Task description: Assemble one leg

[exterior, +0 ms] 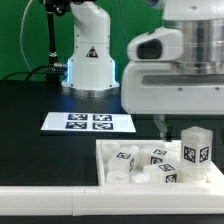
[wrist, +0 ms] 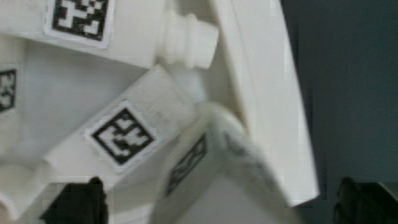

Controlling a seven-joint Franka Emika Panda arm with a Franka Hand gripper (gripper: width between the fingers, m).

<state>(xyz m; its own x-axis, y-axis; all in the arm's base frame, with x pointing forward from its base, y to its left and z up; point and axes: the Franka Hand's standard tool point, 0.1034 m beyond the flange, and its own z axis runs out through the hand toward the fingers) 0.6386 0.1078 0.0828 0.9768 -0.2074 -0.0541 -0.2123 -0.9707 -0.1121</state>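
In the wrist view we see our black two-finger gripper (wrist: 210, 203) spread wide, its fingertips (wrist: 75, 200) low at either side with the upright white tagged leg between them. It hangs close above white tagged parts. In the exterior view, the small white plastic oblong leg (exterior: 194, 148) stands upright at the exterior view's right of the large flat white walled tray (exterior: 103, 166). The thin white marker board (exterior: 88, 122) lies apart on the dark table (exterior: 30, 105), where open room remains.

white tagged leg (exterior: 195, 147), upright, in tray
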